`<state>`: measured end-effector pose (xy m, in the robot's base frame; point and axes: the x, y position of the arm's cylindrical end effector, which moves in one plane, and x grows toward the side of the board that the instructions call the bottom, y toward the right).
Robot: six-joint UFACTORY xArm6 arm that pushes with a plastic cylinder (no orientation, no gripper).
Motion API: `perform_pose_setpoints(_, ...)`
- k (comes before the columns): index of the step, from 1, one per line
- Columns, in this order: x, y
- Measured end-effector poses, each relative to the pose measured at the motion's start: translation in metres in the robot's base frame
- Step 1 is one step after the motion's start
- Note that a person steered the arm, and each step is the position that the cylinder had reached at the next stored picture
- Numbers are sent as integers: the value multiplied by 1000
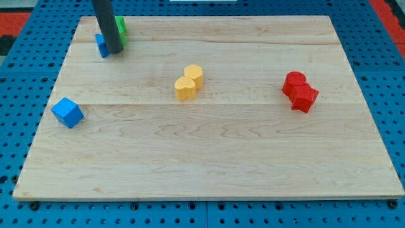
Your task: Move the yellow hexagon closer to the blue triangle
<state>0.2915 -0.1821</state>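
Note:
The yellow hexagon (194, 75) lies near the board's middle, touching a second yellow block (185, 88) just below and left of it. A blue block (101, 45), probably the blue triangle, sits at the view's top left, mostly hidden behind my rod. My tip (113, 51) rests at this blue block's right side, far to the left of the yellow hexagon. A green block (120, 28) sits right behind the rod, partly hidden.
A blue cube (67, 112) lies near the board's left edge. Two red blocks (295, 83) (304, 97) touch each other at the view's right. The wooden board (209, 158) lies on a blue pegboard surface.

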Motion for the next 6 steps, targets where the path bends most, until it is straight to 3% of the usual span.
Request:
perform_pose_setpoints(1,-4,91)
perform_pose_setpoints(2,22,212)
perform_pose_setpoints(3,113,221)
perform_pose_setpoints(5,24,43)
perform_pose_setpoints(6,41,68)
